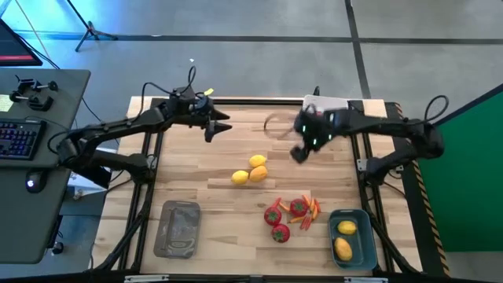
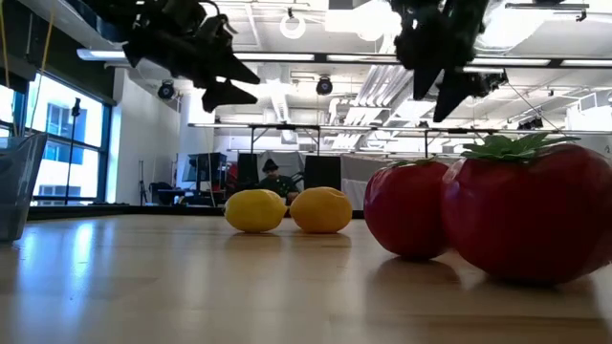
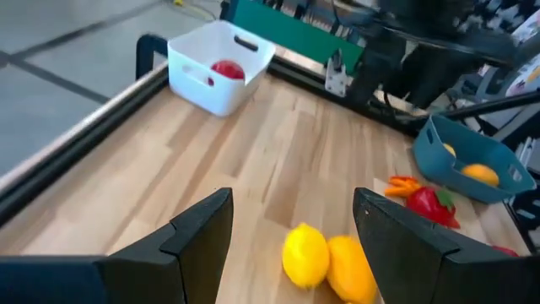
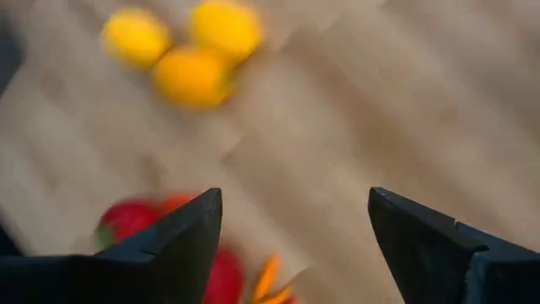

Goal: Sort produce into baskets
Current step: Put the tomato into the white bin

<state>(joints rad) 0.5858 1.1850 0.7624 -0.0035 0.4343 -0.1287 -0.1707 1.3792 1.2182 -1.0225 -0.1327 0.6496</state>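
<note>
While both arms hang above the far half of the table [image 1: 196,173], the scene reads as follows:
Left gripper [image 1: 222,126]: raised over the far-left boards; fingers spread wide, nothing between them
Right gripper [image 1: 299,153]: raised over the far-right boards, near the white basket [image 1: 330,103]; fingers parted, nothing held
Lemons [image 1: 250,170]: two clustered with a mango-like fruit at table centre, touching; two more yellow-orange fruits lie in the blue-teal basket [image 1: 351,237] at the near-right corner
Red fruits [image 1: 283,216]: three grouped right of centre, green tops visible; one further red fruit [image 3: 226,69] sits inside the white basket
Peppers [image 1: 313,211]: thin orange-red pieces just beside the red fruits
Grey basket [image 1: 178,229]: near-left, holds nothing
Surroundings: desk with keyboard [image 1: 17,140] left of the table; green panel [image 1: 471,157] at right; a person [image 2: 272,172] seated far off in the room
Obstructions: none between grippers and produce
Writing: none legible
</note>
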